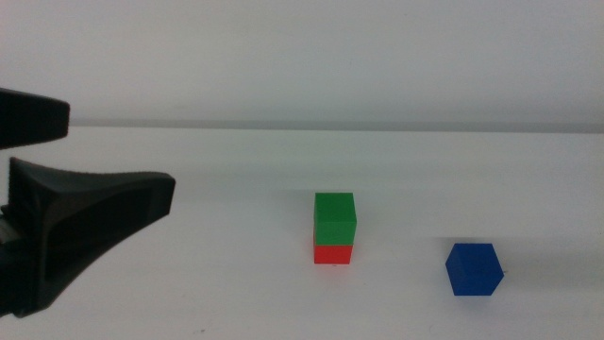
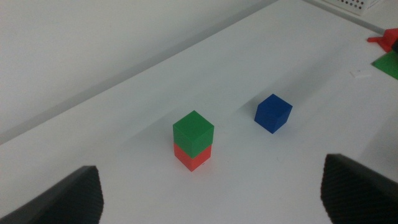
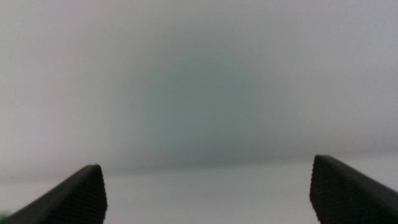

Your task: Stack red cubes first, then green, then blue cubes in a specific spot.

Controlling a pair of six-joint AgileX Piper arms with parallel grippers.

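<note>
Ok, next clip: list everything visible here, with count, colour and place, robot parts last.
green cube: one, bright green, sitting on top of the red cube near the table's centre.
red cube: one, bright red, on the table under the green cube.
blue cube: one, deep blue, alone on the table, apart from the stack on its left in the middle view.
table: one, plain white.
red and green items: partly cut off at the left wrist view's edge, unclear what they are.
left gripper: dark jaws open, empty, off to the stack's left.
right gripper: dark jaws open, empty, facing blank surface.
</note>
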